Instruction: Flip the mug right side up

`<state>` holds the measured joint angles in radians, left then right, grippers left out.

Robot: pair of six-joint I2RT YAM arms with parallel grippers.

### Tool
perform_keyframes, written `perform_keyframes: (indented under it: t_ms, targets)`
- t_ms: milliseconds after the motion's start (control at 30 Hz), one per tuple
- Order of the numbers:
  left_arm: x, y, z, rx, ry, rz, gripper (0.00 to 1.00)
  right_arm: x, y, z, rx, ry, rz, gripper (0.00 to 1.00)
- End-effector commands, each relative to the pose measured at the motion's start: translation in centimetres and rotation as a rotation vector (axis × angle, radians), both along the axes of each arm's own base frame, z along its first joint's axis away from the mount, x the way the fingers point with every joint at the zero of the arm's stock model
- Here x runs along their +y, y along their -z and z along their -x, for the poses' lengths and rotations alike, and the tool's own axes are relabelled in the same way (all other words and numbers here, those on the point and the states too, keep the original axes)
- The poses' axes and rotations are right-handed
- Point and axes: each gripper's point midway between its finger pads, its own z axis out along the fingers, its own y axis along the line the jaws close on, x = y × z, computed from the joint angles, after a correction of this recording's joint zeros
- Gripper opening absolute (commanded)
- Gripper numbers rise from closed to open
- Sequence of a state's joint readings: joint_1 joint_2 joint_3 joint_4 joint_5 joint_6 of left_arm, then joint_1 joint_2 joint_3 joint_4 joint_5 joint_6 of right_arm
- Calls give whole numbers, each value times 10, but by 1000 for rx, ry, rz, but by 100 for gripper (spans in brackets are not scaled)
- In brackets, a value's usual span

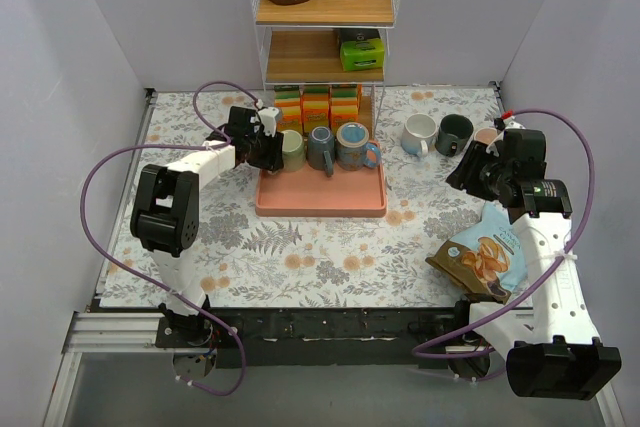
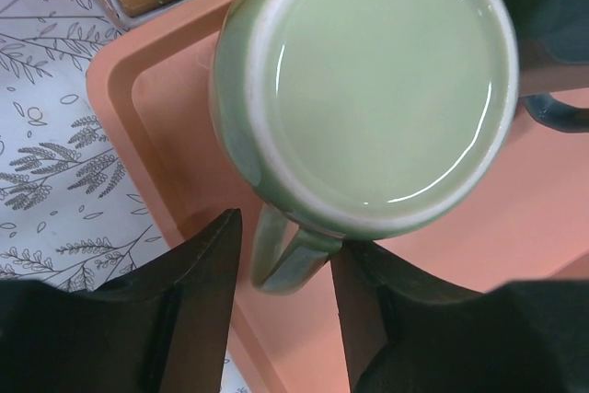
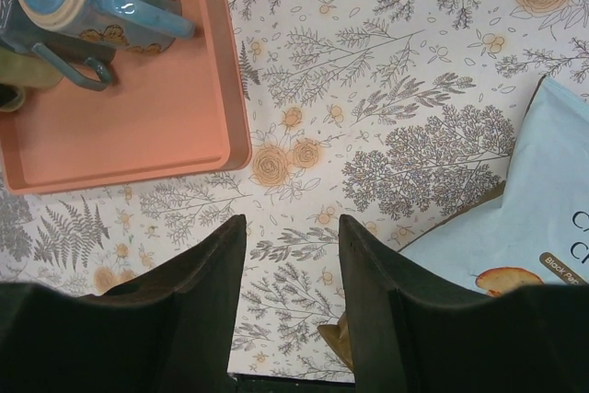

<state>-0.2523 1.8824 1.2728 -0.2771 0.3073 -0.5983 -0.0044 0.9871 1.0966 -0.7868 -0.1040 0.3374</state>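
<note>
So, from the top: the green mug sits bottom-up at the tray's left end. Left wrist: left fingers spread, straddling its handle. I'd close squarely on it before rolling. Right wrist: right fingers apart, gripping nothing, over the desk.

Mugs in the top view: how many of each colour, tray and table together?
Green: 2, pale green mug, dark green mug
Blue: 2, dark blue mug, light blue mug
White: 1, white mug
Pink: 1, pink mug, half hidden
Total: 6
</note>
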Motion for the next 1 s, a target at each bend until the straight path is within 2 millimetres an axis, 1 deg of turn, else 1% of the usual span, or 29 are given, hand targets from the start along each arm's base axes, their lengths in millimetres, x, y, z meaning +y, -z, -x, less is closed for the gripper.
perform_keyframes:
  t_ms: [0,33,167,233,267,333,367,467,567,633,667,767,800,833,900,933,967]
  targets:
    - [-4,-33,-15,-92,10,7,40,0,-2,2,-17,2,1,52]
    - [-5,-37,-17,-101,11,9,38,0,-2,2,-17,3,-1,52]
    - [-5,-36,-16,-98,13,6,32,1,0,2,-13,4,-4,51]
    - [-6,-34,-14,-89,17,8,26,1,0,1,-12,3,-5,51]
    - [-6,-33,-14,-88,17,8,19,1,0,1,-12,3,-5,51]
    - [-7,-32,-13,-85,17,5,9,2,0,1,-12,1,-9,51]
    - [-6,-32,-13,-87,13,-2,0,2,0,0,-13,-1,-9,51]
    - [-6,-37,-12,-85,3,3,0,3,0,0,-13,-5,-16,51]
    - [-7,-50,-7,-84,-14,24,0,8,-2,0,-19,-18,-38,51]
    - [-6,-63,-1,-84,-44,48,0,12,-2,1,-16,-33,-59,51]
    - [-6,-64,4,-64,-56,56,0,14,-2,0,-21,-38,-69,51]
    - [-9,-77,22,-27,-94,115,0,24,0,1,-29,-71,-116,51]
    - [-13,-74,33,3,-100,133,0,29,0,3,-28,-91,-139,51]
    - [-16,-89,40,-10,-120,165,0,32,1,2,-35,-99,-153,52]
    - [-18,-95,52,-2,-148,192,0,40,-2,3,-49,-136,-188,52]
    - [-17,-105,62,-23,-157,210,0,49,-3,6,-51,-173,-200,53]
    - [-17,-112,66,-21,-184,240,0,53,-8,5,-71,-188,-214,54]
